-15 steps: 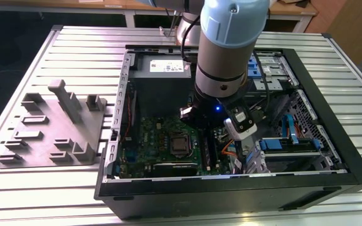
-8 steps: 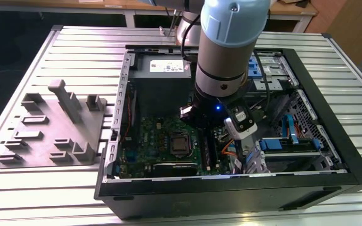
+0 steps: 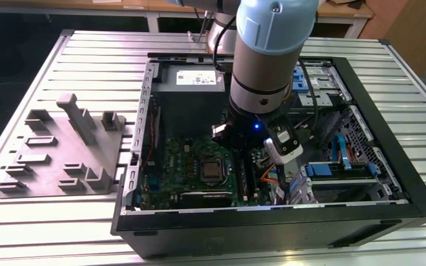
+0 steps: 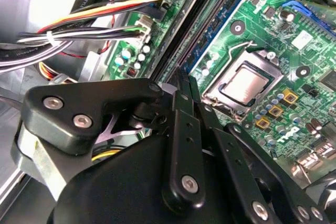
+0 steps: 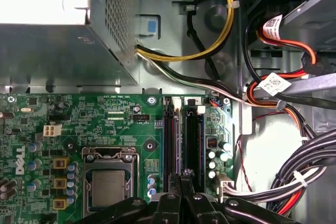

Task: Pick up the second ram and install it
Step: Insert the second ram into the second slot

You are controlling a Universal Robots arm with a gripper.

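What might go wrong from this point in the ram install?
1. The gripper is down at the memory slots, close beside the processor socket. An off-line push might strain a slot or the board.
2. Loose cables lie right next to the slots and might snag the gripper as it moves.

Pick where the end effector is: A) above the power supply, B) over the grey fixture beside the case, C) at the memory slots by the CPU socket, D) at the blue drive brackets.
C: in the first wrist view the end effector sits at the memory slots beside the CPU socket.
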